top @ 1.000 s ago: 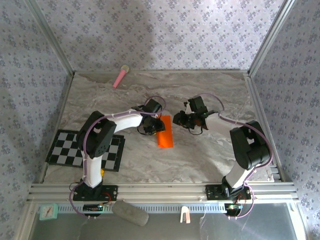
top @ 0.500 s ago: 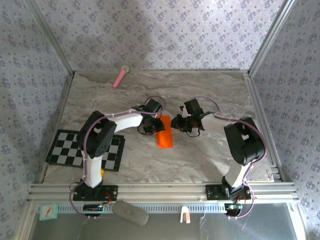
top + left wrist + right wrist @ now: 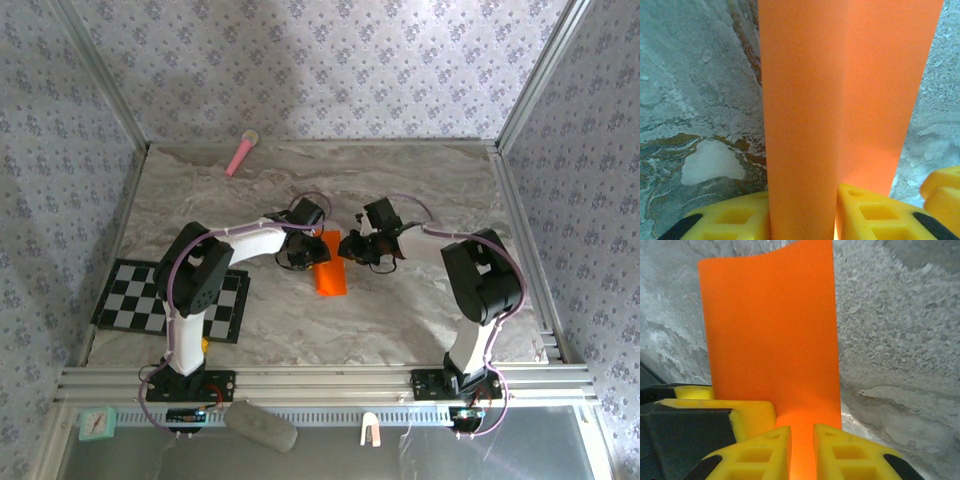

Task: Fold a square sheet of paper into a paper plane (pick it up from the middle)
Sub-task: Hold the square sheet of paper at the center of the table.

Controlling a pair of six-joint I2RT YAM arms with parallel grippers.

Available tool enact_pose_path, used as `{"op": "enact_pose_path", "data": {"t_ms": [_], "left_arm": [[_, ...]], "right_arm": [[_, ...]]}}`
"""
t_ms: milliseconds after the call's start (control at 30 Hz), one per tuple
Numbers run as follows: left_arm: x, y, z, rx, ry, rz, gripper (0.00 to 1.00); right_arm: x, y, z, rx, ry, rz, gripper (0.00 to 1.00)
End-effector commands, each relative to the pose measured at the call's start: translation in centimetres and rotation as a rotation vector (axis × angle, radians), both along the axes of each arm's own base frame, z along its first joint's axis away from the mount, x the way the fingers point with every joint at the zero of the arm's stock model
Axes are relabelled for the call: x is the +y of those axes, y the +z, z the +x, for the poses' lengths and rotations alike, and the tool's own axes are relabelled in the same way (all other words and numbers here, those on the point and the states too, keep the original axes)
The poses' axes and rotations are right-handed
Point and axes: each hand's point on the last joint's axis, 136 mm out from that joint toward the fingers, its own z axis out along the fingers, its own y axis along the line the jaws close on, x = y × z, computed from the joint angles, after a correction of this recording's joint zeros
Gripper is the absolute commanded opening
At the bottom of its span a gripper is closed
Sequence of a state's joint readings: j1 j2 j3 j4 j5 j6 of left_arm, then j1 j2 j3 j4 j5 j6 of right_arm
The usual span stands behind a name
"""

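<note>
Creased orange paper [image 3: 331, 274] over the marble table [image 3: 430, 180], pinched between the fingers of the left gripper [image 3: 303, 252] as the right gripper [image 3: 351, 249] approaches.

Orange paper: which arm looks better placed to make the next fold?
Probably right. The right pincer is coming in near one edge of the orange paper, so it could bend that edge over. The left pincer has the sheet between its fingers and looks like the anchor.
</note>
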State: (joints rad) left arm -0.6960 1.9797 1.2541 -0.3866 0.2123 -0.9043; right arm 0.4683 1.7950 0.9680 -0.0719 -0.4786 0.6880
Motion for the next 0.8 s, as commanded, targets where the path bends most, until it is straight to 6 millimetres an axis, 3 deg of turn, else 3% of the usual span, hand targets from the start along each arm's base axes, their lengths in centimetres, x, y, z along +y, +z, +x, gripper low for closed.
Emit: {"op": "enact_pose_path", "data": {"t_ms": [0, 367, 567, 667, 767], "left_arm": [[6.1, -8.2, -5.5, 0.214, 0.019, 0.294, 0.35], [6.1, -8.2, -5.6, 0.215, 0.013, 0.294, 0.35], [5.9, -7.7, -5.4, 0.204, 0.011, 0.285, 0.34], [5.5, -6.9, -4.9, 0.183, 0.010, 0.269, 0.34], [5.2, -4.6, -3.6, 0.127, 0.012, 0.252, 0.34]], "right_arm": [[0.8, 0.3, 0.2, 0.000, 0.031, 0.012, 0.19], [0.9, -1.9, -0.5, 0.065, 0.050, -0.026, 0.18], [0.0, -3.8, -1.9, 0.132, 0.061, -0.089, 0.18], [-1.4, -5.4, -2.8, 0.164, 0.065, -0.175, 0.17], [-2.7, -7.1, -3.8, 0.196, 0.060, -0.263, 0.15]]}}
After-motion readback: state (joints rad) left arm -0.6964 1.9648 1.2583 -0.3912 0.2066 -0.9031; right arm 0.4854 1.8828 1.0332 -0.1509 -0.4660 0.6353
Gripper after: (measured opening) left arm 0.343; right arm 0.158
